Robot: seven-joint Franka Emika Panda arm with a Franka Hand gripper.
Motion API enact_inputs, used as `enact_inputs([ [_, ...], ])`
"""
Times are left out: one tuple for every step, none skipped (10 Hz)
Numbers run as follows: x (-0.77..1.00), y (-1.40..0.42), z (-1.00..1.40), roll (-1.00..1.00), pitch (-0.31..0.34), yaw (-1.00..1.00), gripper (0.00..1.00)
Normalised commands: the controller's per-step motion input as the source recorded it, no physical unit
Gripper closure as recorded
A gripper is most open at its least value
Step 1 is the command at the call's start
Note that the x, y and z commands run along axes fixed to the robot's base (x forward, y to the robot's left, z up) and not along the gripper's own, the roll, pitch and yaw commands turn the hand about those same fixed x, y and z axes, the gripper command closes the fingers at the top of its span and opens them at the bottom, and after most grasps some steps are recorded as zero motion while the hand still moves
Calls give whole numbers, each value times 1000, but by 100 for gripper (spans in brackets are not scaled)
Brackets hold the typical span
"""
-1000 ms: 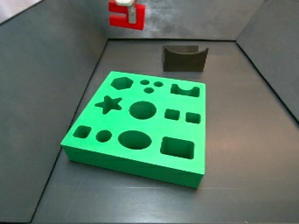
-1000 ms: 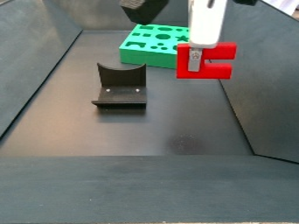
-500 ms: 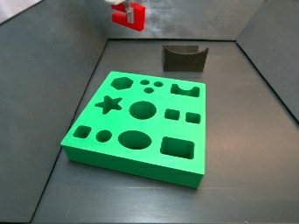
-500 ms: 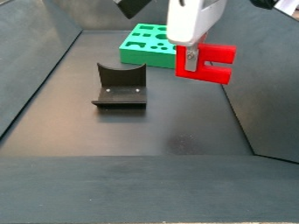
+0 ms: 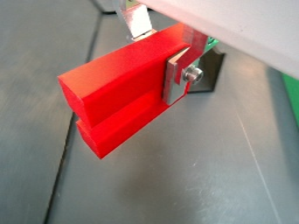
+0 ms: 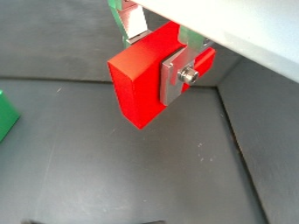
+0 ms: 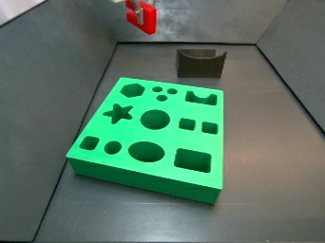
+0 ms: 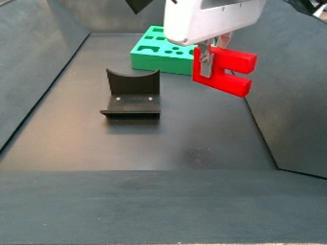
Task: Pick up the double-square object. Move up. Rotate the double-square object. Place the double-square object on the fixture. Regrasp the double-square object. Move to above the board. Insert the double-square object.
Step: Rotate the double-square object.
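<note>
We had the pincer [image 8: 208, 59] clamped on the small red stepped plastic block [image 8: 225, 73], airborne; rotation needed to stay slow, clear of the dark notched fixture [image 8: 130, 94]

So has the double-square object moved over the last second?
Yes. Held in the gripper, the double-square object has tilted, and in a side view it has stayed in about the same place relative to the fixture.
</note>
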Motion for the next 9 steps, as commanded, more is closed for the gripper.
enact_inputs([
  [-17,10,-6,-24,2,-1000,100],
  [-17,10,-6,-26,2,-1000,100],
  [-17,10,-5,-30,3,-1000,100],
  [-17,10,-5,-33,3,-1000,100],
  [-16,10,-5,-39,4,-1000,100],
  [-16,10,-5,-43,4,-1000,100],
  [-16,10,-5,-54,5,-1000,100],
  [-16,10,-5,-66,6,-1000,100],
  [-16,10,-5,-70,6,-805,100],
])
